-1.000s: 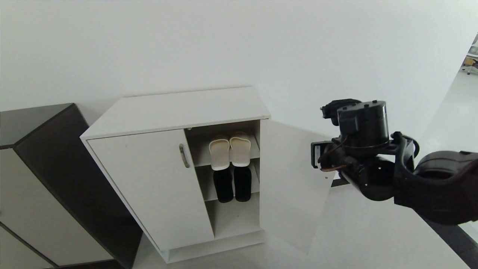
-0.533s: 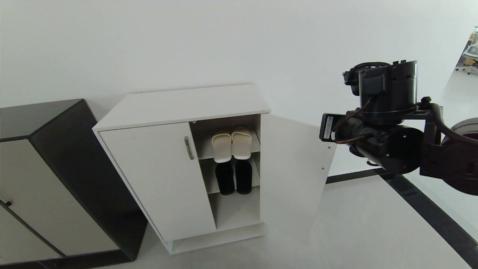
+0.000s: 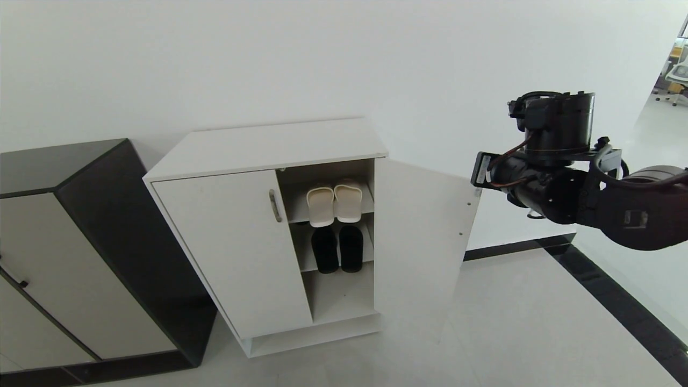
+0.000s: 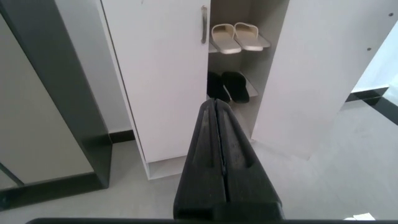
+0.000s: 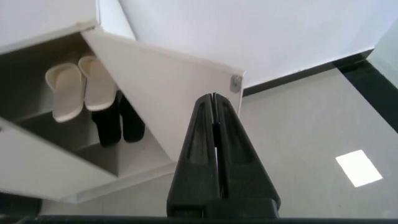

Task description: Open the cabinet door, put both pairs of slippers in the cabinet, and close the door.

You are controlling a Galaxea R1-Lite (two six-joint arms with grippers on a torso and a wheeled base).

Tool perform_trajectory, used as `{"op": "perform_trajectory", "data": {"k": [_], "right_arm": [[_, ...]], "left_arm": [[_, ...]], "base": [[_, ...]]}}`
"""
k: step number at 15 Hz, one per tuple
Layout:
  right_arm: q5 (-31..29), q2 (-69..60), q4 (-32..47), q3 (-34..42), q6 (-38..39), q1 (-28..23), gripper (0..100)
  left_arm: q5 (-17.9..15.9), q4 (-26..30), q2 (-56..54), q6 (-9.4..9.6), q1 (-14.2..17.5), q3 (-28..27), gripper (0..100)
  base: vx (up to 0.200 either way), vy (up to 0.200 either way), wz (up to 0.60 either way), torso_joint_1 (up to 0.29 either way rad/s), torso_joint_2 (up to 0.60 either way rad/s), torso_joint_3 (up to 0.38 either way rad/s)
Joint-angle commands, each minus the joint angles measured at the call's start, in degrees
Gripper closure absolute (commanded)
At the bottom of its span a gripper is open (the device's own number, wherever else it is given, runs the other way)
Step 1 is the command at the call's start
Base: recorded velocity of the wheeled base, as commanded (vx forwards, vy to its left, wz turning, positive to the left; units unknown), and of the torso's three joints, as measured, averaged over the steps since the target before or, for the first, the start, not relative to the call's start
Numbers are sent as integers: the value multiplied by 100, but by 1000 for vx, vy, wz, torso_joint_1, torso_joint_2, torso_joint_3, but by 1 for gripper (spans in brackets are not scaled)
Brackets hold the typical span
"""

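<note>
Closing the door is the step I judge to be in hand. The white slippers (image 3: 334, 203) lie on the upper shelf of the cabinet (image 3: 269, 145) and the black slippers (image 3: 337, 248) on the shelf below, while the right door (image 3: 419, 231) stands swung wide. My right tool (image 5: 214, 98), pressed together, hangs near the door's free edge. My left tool (image 4: 215, 102), likewise together, faces the cabinet. Next I should get to the door's outer face and push it home.

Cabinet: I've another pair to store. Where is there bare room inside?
The bottom compartment under the black slippers is bare. The upper shelf is crowded by the white slippers, the middle by the black pair.
</note>
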Motion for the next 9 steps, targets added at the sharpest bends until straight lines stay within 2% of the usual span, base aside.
{"op": "perform_trajectory", "data": {"k": [1, 5, 9], "right_arm": [[61, 423, -32, -195, -3, -186, 100], [298, 924, -32, -661, 41, -511, 100], [465, 1065, -32, -766, 85, -687, 100]], "left_arm": [[5, 0, -1, -6, -4, 0, 100], [5, 0, -1, -6, -4, 0, 100], [5, 0, -1, -6, -4, 0, 100]], "base": [[0, 0, 0, 0, 0, 0], [0, 0, 0, 0, 0, 0], [0, 0, 0, 0, 0, 0]]}}
